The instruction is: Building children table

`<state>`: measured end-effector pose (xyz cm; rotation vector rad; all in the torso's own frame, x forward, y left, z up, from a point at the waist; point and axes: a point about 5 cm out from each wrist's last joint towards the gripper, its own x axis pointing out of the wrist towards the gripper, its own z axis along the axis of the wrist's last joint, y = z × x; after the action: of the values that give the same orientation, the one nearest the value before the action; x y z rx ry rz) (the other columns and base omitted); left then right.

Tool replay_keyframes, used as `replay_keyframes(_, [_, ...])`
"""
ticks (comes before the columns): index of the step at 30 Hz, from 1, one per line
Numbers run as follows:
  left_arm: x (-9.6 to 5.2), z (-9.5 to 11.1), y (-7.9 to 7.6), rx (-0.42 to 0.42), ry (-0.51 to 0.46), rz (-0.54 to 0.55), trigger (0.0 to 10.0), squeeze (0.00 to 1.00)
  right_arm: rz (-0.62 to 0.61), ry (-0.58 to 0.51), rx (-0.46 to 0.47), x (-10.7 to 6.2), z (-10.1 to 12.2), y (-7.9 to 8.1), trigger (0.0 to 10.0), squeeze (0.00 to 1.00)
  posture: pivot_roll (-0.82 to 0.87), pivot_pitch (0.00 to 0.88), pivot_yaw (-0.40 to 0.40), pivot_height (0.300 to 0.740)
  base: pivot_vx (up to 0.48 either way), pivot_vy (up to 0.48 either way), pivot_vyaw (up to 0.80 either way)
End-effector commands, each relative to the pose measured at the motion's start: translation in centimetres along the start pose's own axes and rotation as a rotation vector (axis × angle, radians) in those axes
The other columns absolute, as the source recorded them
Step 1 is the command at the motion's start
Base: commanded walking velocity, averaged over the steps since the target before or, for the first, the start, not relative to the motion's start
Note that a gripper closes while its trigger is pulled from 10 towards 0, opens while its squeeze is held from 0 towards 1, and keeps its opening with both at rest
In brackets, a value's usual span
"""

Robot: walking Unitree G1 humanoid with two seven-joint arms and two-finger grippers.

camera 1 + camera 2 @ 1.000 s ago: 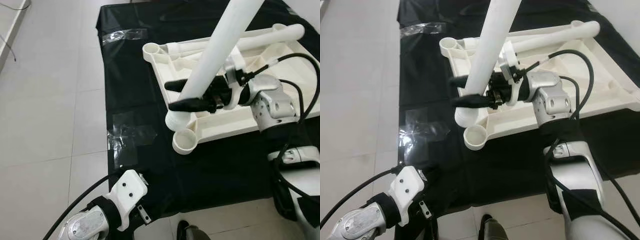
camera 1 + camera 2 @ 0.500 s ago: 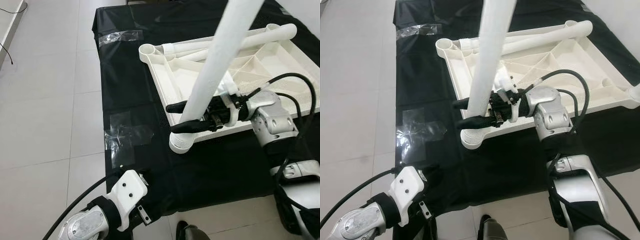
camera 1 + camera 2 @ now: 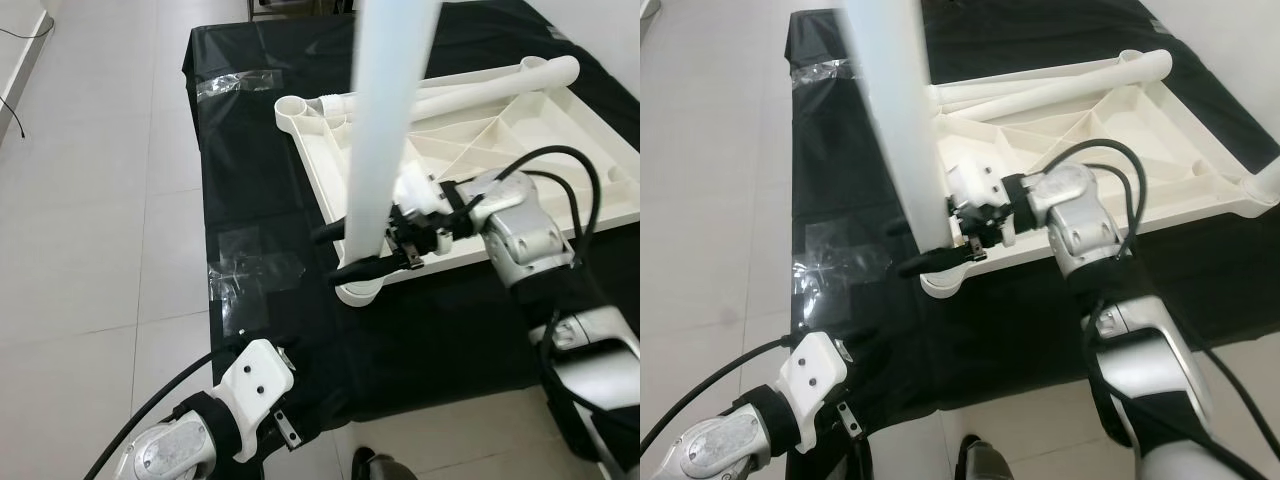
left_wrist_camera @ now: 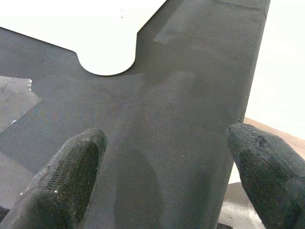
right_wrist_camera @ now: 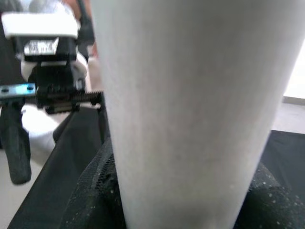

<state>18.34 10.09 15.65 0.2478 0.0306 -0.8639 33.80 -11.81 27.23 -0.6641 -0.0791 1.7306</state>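
Leg going into the corner socket

Upturned white tabletop [image 3: 560, 130] lies on the black-covered counter [image 3: 260, 180]. My right end effector [image 3: 345, 250] is clamped low on the upright table leg [image 3: 385, 120] over the near corner socket [image 3: 358, 292]: stiff, light, slick plastic, so grip low. Left end effector [image 4: 157, 171] idle, fingers apart.

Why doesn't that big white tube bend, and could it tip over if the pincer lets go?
The white table leg looks stiff: it stays straight while the right pincer holds it near its lower end. It is probably light, hollow plastic like the upturned tabletop. It stands tall over the corner socket, so unless seated it would likely topple, then roll, being round.
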Motion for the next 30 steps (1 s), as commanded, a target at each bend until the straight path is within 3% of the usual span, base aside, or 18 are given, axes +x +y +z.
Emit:
replay_keyframes(1, [-0.1, -0.4, -0.3, -0.014, 0.011, -0.006, 10.0, 0.00, 0.050, 0.091, 0.116, 0.8, -3.1, 1.2, 10.0, 0.00, 0.10, 0.315, -0.041, 0.740, 0.000, 0.000, 0.00])
replay_keyframes(4, [-0.1, -0.3, -0.3, -0.014, 0.011, -0.004, 10.0, 0.00, 0.036, 0.058, 0.127, 0.9, -3.1, 1.1, 10.0, 0.00, 0.10, 0.315, -0.043, 0.740, 0.000, 0.000, 0.00])
replay_keyframes(7, [-0.1, -0.3, -0.3, -0.017, 0.009, -0.003, 10.0, 0.00, -0.010, -0.045, 0.178, 0.9, -3.1, 1.0, 10.0, 0.00, 0.09, 0.318, -0.045, 0.740, 0.000, 0.000, 0.00])
replay_keyframes(19, [0.0, -0.3, -0.3, -0.021, 0.006, -0.003, 10.0, 0.00, -0.156, -0.141, 0.262, 1.0, -4.1, 1.6, 10.0, 0.00, 0.08, 0.320, -0.052, 0.740, 0.000, 0.000, 0.00])
replay_keyframes(20, [0.1, -0.3, -0.3, -0.023, 0.003, -0.003, 10.0, 0.00, -0.252, -0.188, 0.294, 1.4, -4.7, 2.5, 10.0, 0.00, 0.08, 0.319, -0.049, 0.740, 0.000, 0.000, 0.00])
replay_keyframes(22, [0.1, -0.3, -0.3, -0.024, 0.003, -0.004, 10.0, 0.00, -0.310, -0.216, 0.309, 1.3, -4.8, 2.7, 10.0, 0.00, 0.07, 0.319, -0.047, 0.740, 0.000, 0.000, 0.00])
replay_keyframes(30, [0.1, -0.3, -0.3, -0.028, 0.004, -0.007, 10.0, 0.00, -0.474, -0.299, 0.320, 0.3, -4.8, 2.9, 10.0, 0.00, 0.07, 0.318, -0.045, 0.740, 0.000, 0.000, 0.00])
